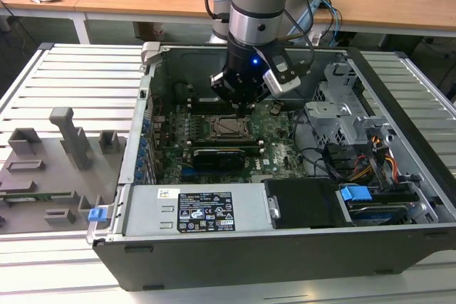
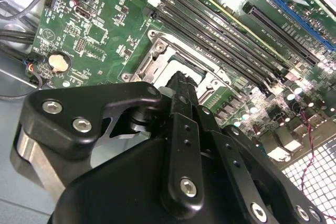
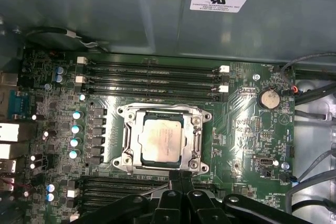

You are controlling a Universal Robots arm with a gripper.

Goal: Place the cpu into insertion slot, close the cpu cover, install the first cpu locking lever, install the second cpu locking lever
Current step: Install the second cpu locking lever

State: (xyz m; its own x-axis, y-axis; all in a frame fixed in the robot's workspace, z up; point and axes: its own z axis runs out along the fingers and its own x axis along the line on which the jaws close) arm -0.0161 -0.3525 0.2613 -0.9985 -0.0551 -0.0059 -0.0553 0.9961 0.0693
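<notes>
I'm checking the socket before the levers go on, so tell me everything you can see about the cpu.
The cpu is a small flat square chip with a pale silver-beige metal face, mottled with faint marks. In the first wrist view it lies flat in the insertion slot, and the cpu cover, a silver frame, borders its face. The gripper hangs just beside the socket's edge, not touching the chip.

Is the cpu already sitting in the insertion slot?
Yes. In the first wrist view the cpu lies flat inside the insertion slot, framed by the cpu cover, with the gripper at the socket's edge.
</notes>
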